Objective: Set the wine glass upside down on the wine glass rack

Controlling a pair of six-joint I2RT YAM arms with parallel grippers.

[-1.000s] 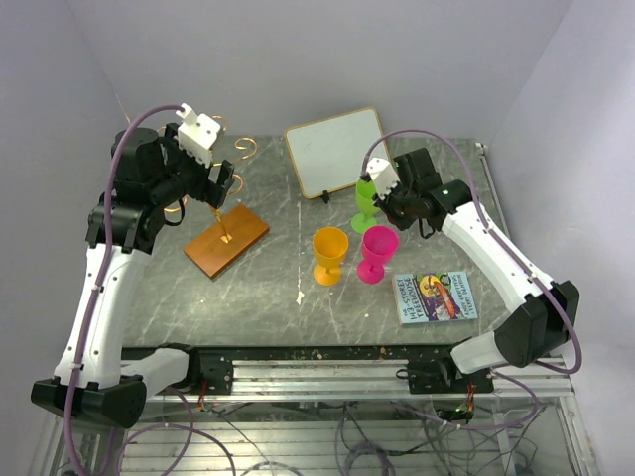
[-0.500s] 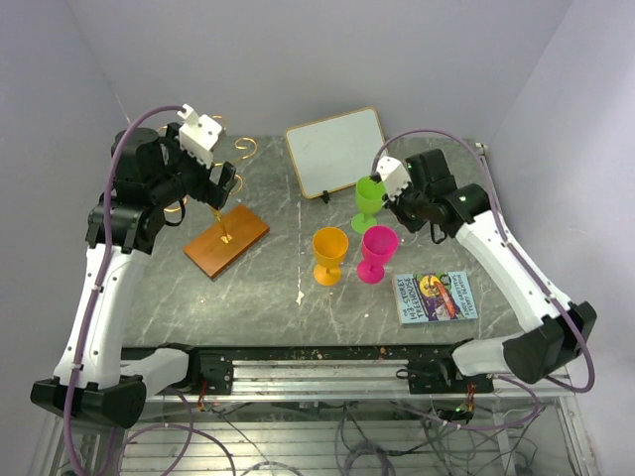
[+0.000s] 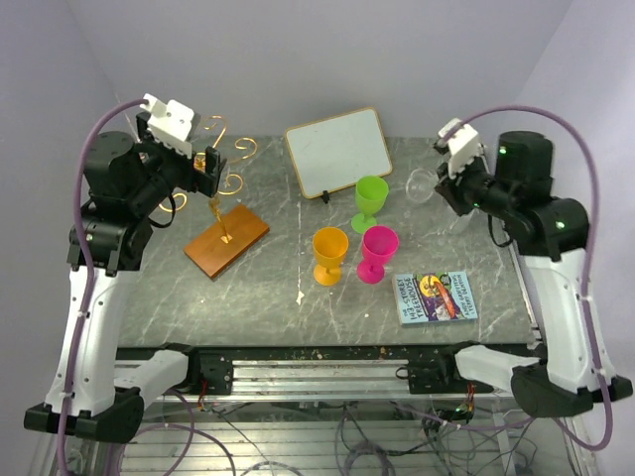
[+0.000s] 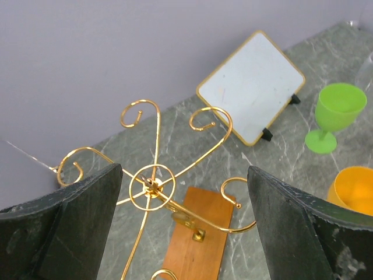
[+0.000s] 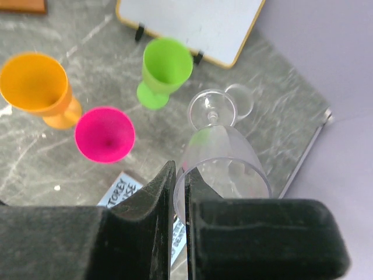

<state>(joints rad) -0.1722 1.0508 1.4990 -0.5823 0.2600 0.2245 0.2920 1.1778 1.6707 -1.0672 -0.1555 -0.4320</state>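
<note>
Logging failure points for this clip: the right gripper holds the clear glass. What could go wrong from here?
The right gripper pinches the wine glass by its rim alone; it may slip or swing.
The green cup, orange cup and pink cup stand between it and the wine glass rack; a low carry could topple them.

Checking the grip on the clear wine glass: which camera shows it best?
The right wrist view: the wine glass is large, rim pinched in the right claw, stem and foot visible. The top external view shows it small and faint; the left wrist view, nothing clear.
</note>
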